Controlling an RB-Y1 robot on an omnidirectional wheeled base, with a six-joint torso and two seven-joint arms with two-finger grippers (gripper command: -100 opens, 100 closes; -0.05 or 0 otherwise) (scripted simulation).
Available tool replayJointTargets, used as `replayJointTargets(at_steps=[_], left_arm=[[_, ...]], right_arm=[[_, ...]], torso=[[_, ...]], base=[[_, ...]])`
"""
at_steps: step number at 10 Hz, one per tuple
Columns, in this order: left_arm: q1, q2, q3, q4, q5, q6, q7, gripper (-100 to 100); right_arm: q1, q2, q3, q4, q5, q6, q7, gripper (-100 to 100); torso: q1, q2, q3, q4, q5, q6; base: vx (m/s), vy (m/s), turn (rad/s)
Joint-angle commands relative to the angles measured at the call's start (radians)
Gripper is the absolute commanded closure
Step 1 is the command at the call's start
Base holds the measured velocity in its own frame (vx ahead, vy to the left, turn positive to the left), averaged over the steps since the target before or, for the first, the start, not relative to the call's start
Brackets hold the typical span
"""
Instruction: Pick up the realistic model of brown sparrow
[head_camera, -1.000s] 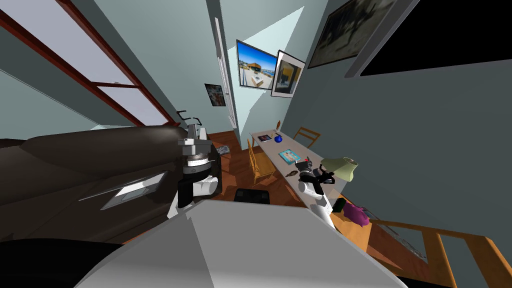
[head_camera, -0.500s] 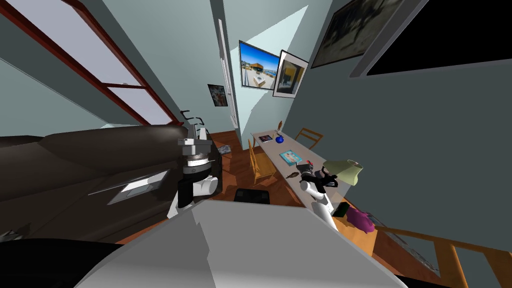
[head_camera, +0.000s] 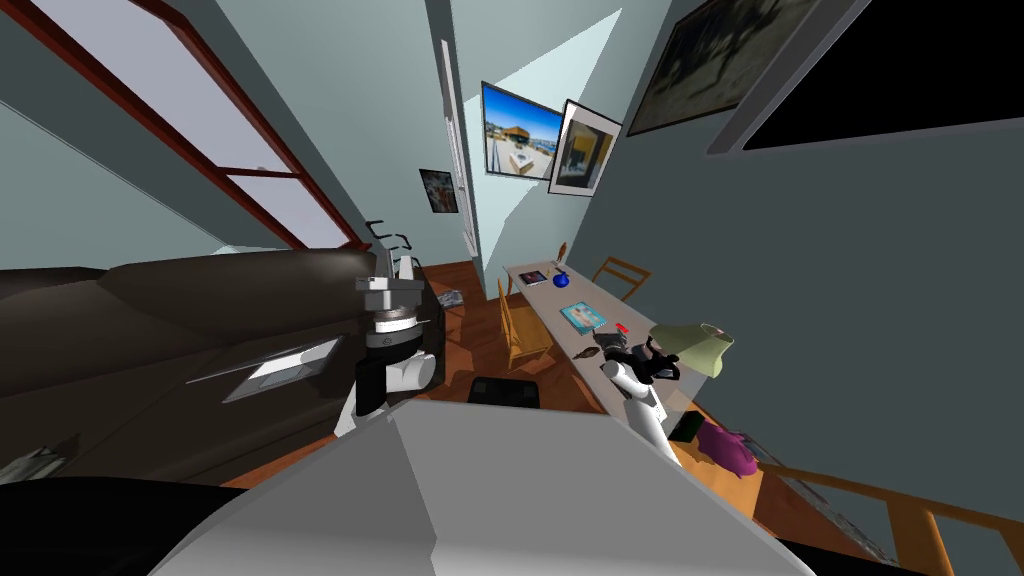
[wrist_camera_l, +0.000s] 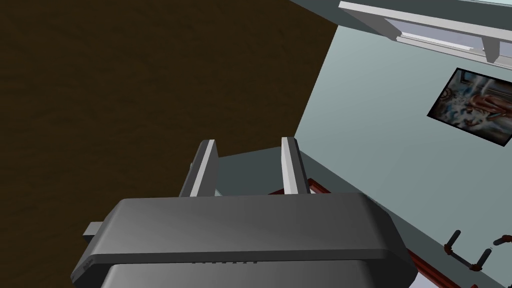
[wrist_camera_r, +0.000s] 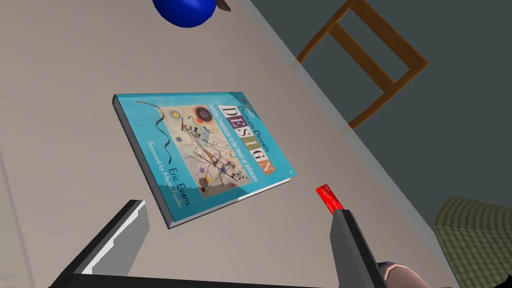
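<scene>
Sparrow model, tiny brown smudge on table, right jaws spread nearby

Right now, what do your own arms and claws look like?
My white, tubular left arm and right arm have dark joints. The left claw and right claw each have two thin, light grey blade fingers on a dark box.

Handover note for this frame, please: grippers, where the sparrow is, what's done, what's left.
Right gripper: open, empty, hovering over the table at the teal book, a small red object by one fingertip.
Left gripper: fingers apart, empty, raised beside the dark brown sofa.
Brown sparrow: on the table, beside the right gripper, ungrasped.
Done: reach. Left: shift onto the sparrow, close, lift.
</scene>
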Motion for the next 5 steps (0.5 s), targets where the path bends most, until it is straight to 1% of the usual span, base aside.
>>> replayJointTargets(at_steps=[1,2,3,4,5], left_arm=[[0.000,0.000,0.000,0.000,0.000,0.000,0.000,0],[0.000,0.000,0.000,0.000,0.000,0.000,0.000,0],[0.000,0.000,0.000,0.000,0.000,0.000,0.000,0],[0.000,0.000,0.000,0.000,0.000,0.000,0.000,0],[0.000,0.000,0.000,0.000,0.000,0.000,0.000,0]], right_arm=[[-0.002,-0.003,0.000,0.030,-0.007,0.001,-0.017,-100],[-0.028,-0.006,-0.025,0.065,-0.039,0.042,-0.062,-100],[-0.028,-0.006,-0.025,0.087,-0.039,0.042,-0.069,-100],[-0.053,-0.007,-0.050,0.124,-0.069,0.083,-0.109,-100],[-0.053,-0.007,-0.050,0.143,-0.069,0.083,-0.121,-100]], torso=[[0.000,0.000,0.000,0.000,0.000,0.000],[0.001,0.001,0.000,0.000,0.000,0.000],[0.001,0.001,0.000,0.000,0.000,0.000],[0.001,0.001,0.000,0.000,0.000,0.000],[0.000,0.000,0.000,0.000,0.000,0.000]], base=[[0.006,-0.010,-0.009],[0.008,-0.012,0.050],[0.011,-0.015,0.040],[0.018,-0.021,0.048],[0.018,-0.020,0.027]])
